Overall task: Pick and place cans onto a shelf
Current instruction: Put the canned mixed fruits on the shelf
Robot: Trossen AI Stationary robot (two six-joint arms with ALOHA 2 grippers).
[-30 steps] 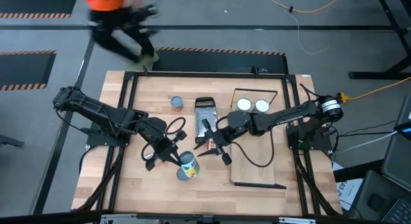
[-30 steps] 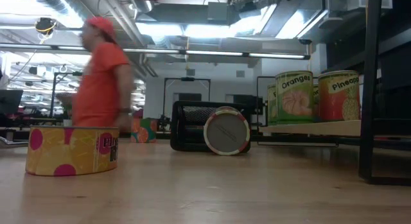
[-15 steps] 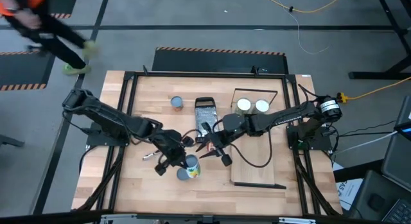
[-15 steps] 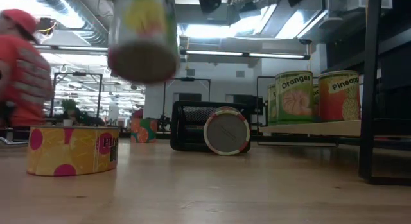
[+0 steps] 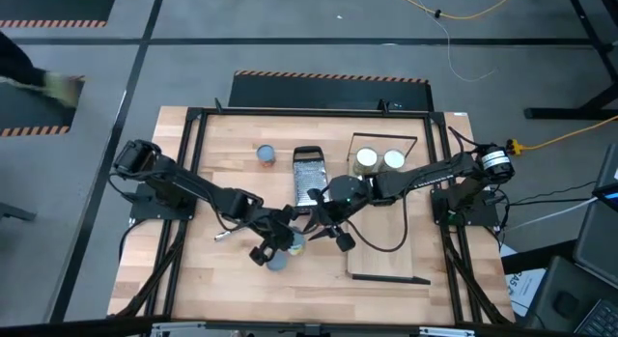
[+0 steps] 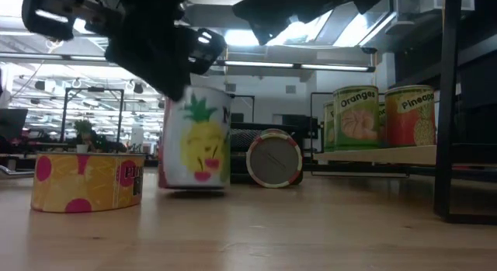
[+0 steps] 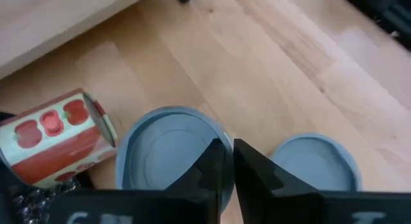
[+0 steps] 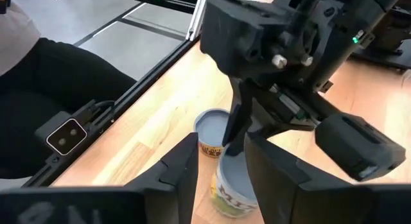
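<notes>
Tin-walled and rigid, the pineapple can (image 6: 194,139) stands upright on the tabletop (image 5: 193,269), likely slick and fairly heavy. Left gripper (image 5: 273,248) fingers clench its rim; a mid-wall grasp would probably hold steadier. Right gripper (image 5: 326,228) hovers released, just beside it.

Two cans (image 5: 379,160) stand on the shelf (image 5: 386,242) at the worktop's (image 5: 212,279) right. Left of it lie the grater (image 5: 308,169) and a lone can (image 5: 266,154); the pineapple can (image 6: 195,147) stands mid-worktop.
</notes>
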